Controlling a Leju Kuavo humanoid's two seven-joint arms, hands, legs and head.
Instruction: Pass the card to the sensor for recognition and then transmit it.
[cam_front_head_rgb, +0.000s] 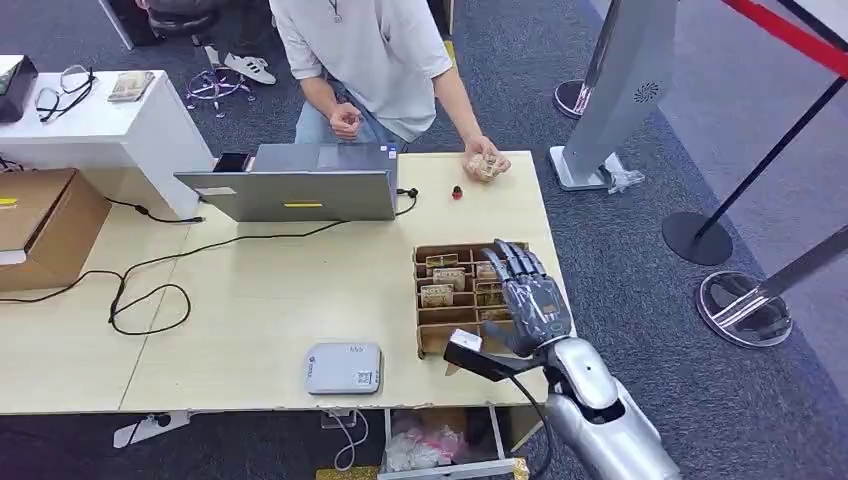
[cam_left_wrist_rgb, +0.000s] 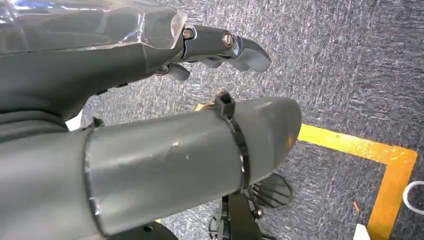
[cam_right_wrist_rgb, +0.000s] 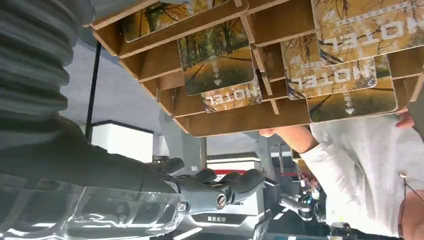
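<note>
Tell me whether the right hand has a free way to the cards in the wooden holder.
Probably yes: the right hand hovers open just above the wooden holder, the cards stand upright with nothing covering them.

Brown card rack (cam_front_head_rgb: 432, 340) holds cards (cam_right_wrist_rgb: 216, 55) printed with golden autumn trees; at its 8 o'clock, a pale grey sensor (cam_front_head_rgb: 343, 368).

On the bench (cam_front_head_rgb: 270, 300), the laptop (cam_front_head_rgb: 300, 185) stands at the far edge, near the middle. The slotted card rack (cam_front_head_rgb: 455, 300) sits toward the right edge, with cards (cam_front_head_rgb: 437, 294) standing in its compartments. The sensor (cam_front_head_rgb: 343, 367) lies near the front edge, left of the rack. The right robot hand (cam_front_head_rgb: 530, 295) hovers over the rack's right side. A person (cam_front_head_rgb: 370, 60) stands behind the far edge, one hand (cam_front_head_rgb: 486, 163) resting at the far right corner.
</note>
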